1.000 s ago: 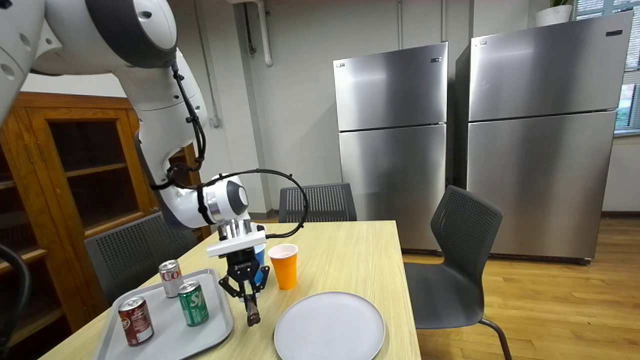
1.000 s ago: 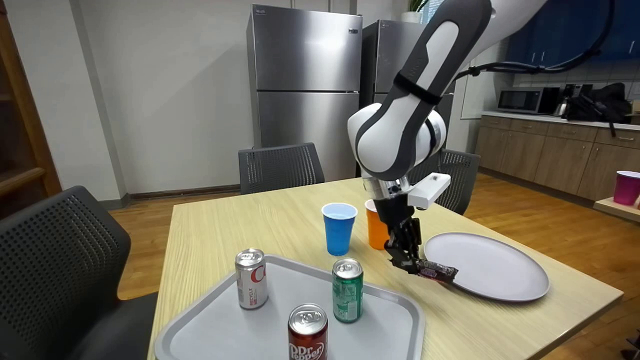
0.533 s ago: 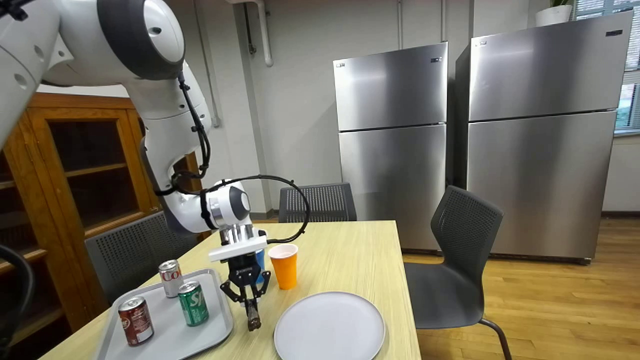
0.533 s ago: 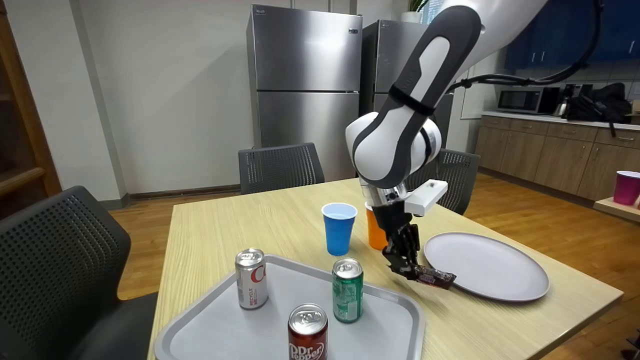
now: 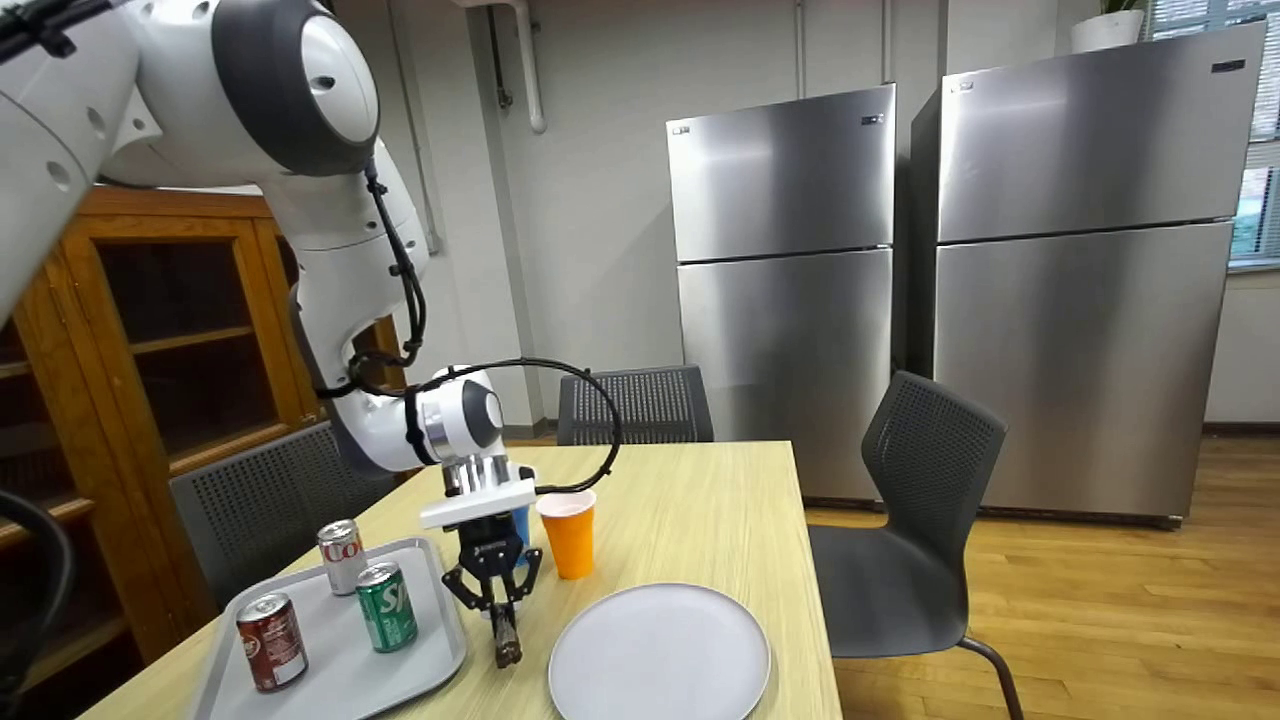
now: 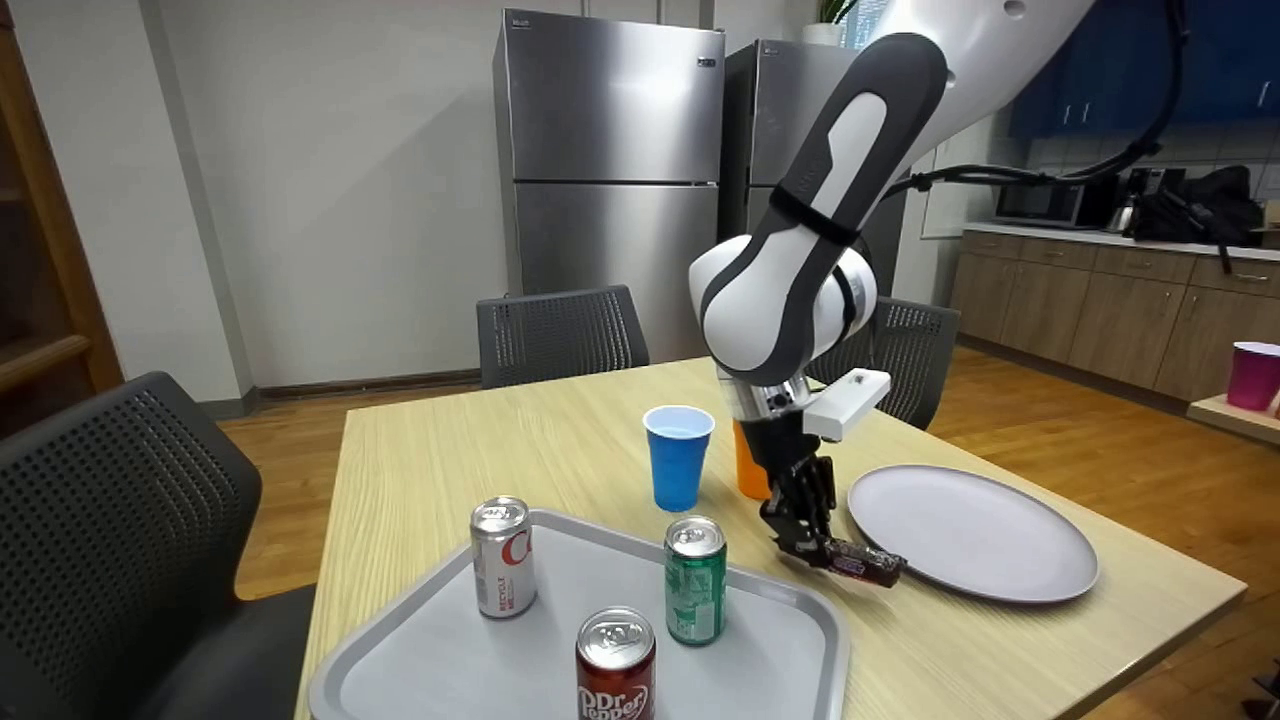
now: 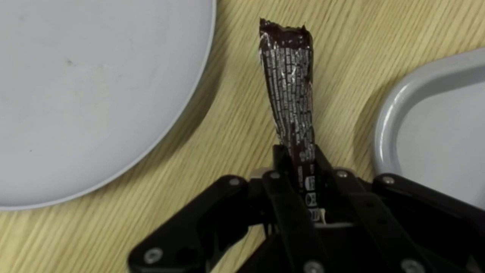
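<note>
One snack bar, dark-wrapped, glossy, crinkled, flared at its free end | pincer gripping it by the other end | over the grained counter, between one smooth round plate and one grey round-cornered tray | three cylindrical metal cans on the tray | two tapered cups, blue and orange, upright on the counter

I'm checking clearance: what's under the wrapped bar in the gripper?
In the wrist view, wooden tabletop shows on both sides of the wrapped bar, between plate and tray. The strip directly beneath is covered by bar and gripper; whether bar and wood touch, I can't tell.
</note>
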`<state>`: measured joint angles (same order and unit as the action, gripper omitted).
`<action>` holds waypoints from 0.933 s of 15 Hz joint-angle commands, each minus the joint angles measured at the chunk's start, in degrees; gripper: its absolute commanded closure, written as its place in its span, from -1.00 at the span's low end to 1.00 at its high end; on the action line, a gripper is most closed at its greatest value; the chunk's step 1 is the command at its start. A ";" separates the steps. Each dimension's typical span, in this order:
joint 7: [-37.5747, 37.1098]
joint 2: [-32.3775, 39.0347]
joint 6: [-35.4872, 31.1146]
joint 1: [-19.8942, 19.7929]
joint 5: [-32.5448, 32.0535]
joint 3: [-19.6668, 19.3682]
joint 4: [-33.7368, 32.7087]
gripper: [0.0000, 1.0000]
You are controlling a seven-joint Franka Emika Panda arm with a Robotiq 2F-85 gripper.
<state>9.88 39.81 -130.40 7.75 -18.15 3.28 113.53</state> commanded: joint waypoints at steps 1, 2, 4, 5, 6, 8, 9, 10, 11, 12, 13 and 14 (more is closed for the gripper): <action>-0.50 0.71 2.31 0.20 1.04 0.19 -2.02 0.91; -0.48 0.80 2.37 0.20 1.10 0.18 -2.14 0.91; -0.46 0.99 2.81 0.25 1.22 0.15 -2.48 0.13; -0.47 1.03 2.94 0.24 1.28 0.14 -2.57 0.11; -0.52 1.02 3.07 0.25 1.28 0.10 -2.65 -0.03; -0.55 0.50 3.05 0.11 1.42 0.14 -2.45 -0.28; -0.46 -0.05 2.92 0.02 1.44 0.17 -2.15 -0.45; -0.48 -0.75 2.79 0.06 1.31 0.15 -1.82 -0.58; -0.47 -1.40 2.72 0.07 1.18 0.11 -1.53 -0.75; -0.44 -1.99 2.73 0.06 1.11 0.09 -1.32 -0.88; -0.51 -2.93 2.80 0.12 1.00 0.05 -0.91 -0.99; -0.42 -3.73 2.89 0.06 1.11 0.15 -0.64 -1.00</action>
<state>9.88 39.56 -129.69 7.74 -17.54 3.25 111.93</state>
